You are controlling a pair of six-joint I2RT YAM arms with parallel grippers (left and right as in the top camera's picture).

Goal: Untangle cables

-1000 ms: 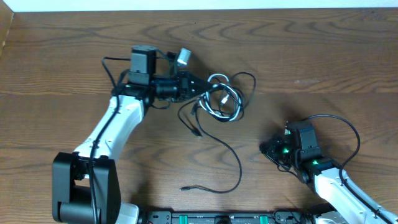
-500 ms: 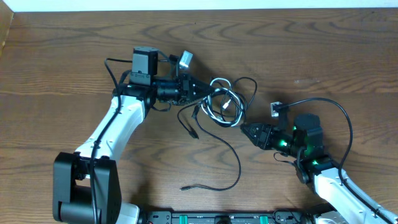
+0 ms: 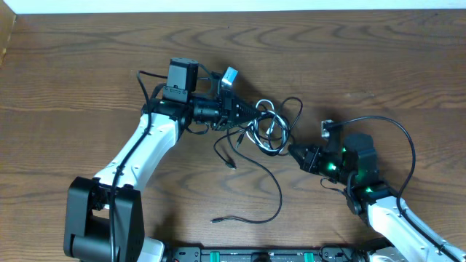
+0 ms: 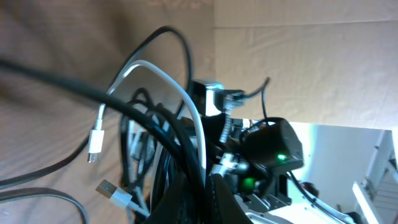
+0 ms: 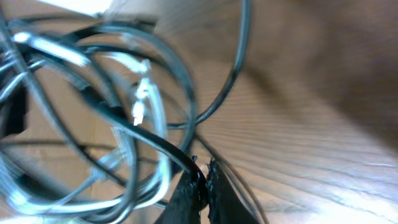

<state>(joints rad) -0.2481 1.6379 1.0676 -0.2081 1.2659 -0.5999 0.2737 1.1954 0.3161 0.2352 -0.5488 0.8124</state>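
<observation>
We see our left end effector (image 3: 250,113) pinching the tangled cables (image 3: 268,125) above the wooden surface (image 3: 378,65); our right end effector (image 3: 294,152) pinches them from the opposite side.

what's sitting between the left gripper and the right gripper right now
The tangled cables: their black and white loops fill the stretch from the left gripper to the right gripper. The overhead view shows it.
</observation>
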